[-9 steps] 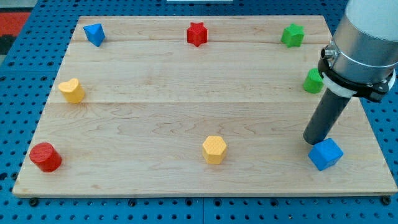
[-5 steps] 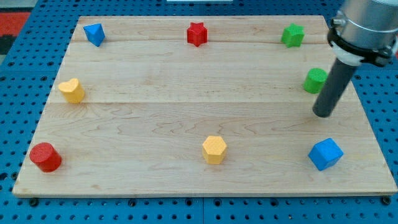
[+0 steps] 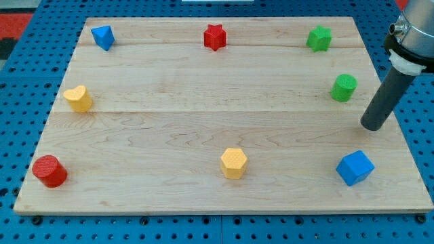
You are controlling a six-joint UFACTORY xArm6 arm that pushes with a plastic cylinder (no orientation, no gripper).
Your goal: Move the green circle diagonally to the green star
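Resting on wood grain: my tip [image 3: 371,127] | near green circle [image 3: 344,87]

- Our rod [image 3: 386,96] is a straight, dark grey cylinder with a matte finish and a faint sheen along one side.
- Our tip [image 3: 372,126] is blunt and round, nearly black.
- Above the rod sits a black collar [image 3: 407,59], and over it a pale silver-grey round housing [image 3: 419,27].

bright even light, sharp, faint shadows
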